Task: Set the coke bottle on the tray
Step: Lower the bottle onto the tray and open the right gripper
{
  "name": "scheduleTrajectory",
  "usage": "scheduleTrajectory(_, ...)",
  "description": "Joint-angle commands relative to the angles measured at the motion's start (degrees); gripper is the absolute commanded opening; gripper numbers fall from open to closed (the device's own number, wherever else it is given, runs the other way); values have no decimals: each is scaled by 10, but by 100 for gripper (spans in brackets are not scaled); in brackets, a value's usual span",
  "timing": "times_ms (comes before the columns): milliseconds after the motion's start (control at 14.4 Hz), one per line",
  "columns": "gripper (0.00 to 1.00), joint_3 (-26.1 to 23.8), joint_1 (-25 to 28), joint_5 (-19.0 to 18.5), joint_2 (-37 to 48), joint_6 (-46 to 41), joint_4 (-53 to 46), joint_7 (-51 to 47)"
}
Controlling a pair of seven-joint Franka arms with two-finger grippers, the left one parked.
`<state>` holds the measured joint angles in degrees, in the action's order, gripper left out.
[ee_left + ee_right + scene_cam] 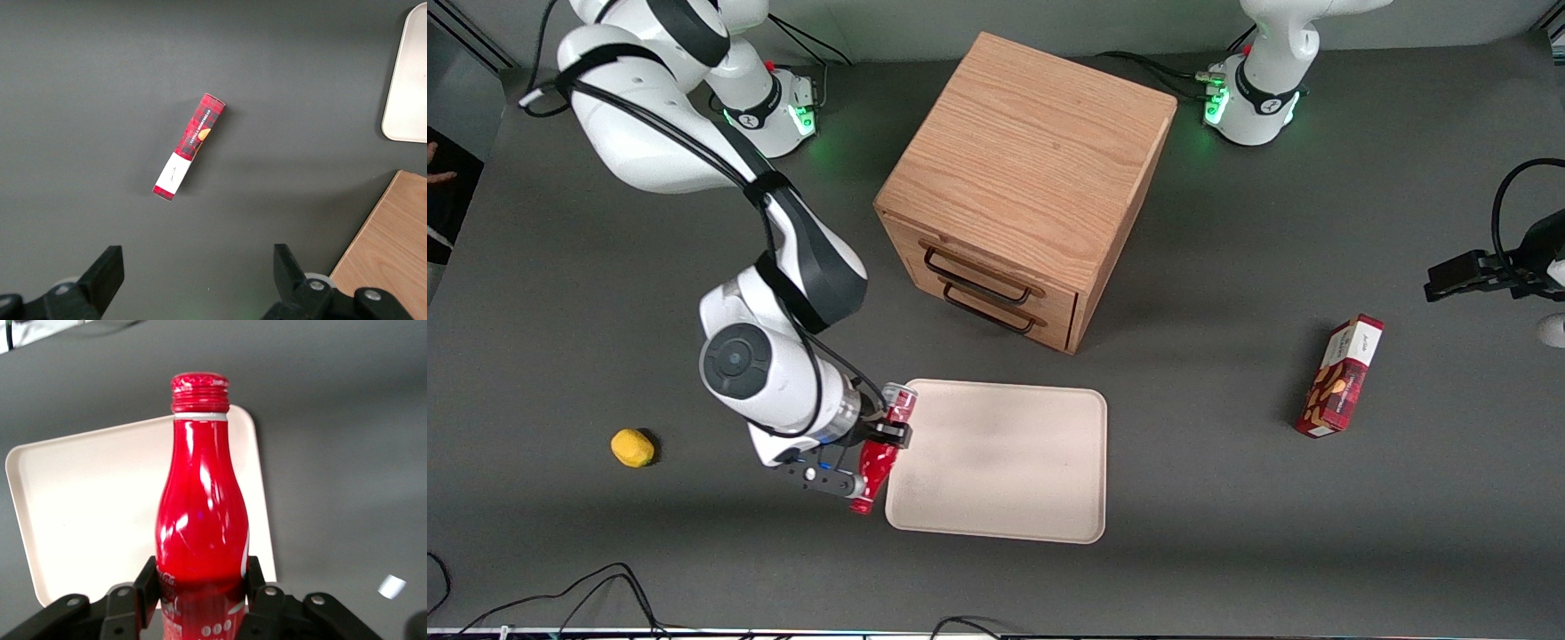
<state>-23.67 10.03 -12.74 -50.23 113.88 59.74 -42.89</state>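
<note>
My right gripper (882, 442) is shut on the coke bottle (879, 462), a slim red bottle with a red cap, held lying over the tray's edge at the working arm's end. In the right wrist view the gripper (201, 583) clamps the lower body of the bottle (201, 513), both fingers (148, 581) pressed against its sides. The pale beige tray (1005, 462) lies flat in front of the wooden drawer cabinet; the tray (87, 513) shows beneath the bottle in the right wrist view. The bottle hangs above the tray, not touching it.
A wooden two-drawer cabinet (1024, 187) stands farther from the front camera than the tray. A red plaid snack box (1341, 377) lies toward the parked arm's end. A small yellow fruit-like object (632, 447) lies toward the working arm's end.
</note>
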Motion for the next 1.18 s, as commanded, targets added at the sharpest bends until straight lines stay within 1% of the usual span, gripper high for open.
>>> scheduleTrajectory(0, 0, -1, 20, -49, -56, 31, -36, 15)
scheduleTrajectory(70, 0, -1, 26, -71, -78, 48, -35, 11)
scheduleTrajectory(278, 0, 7, 29, -77, -123, 103, -34, 11)
scheduleTrajectory(348, 2, 10, 32, -79, -133, 119, -33, 11)
scheduleTrajectory(417, 7, 17, 36, -85, -134, 122, -33, 11)
scheduleTrajectory(557, 19, 21, 36, -86, -135, 122, -31, 11)
scheduleTrajectory(696, 54, 21, 36, -88, -137, 123, -30, 9)
scheduleTrajectory(765, 92, 21, 37, -89, -137, 123, -30, 0)
scheduleTrajectory(835, 100, 21, 37, -97, -136, 123, -26, -10)
scheduleTrajectory(904, 100, 21, 36, -106, -134, 125, -21, -20)
scheduleTrajectory(1113, 100, 19, 32, -104, -114, 123, -15, -36)
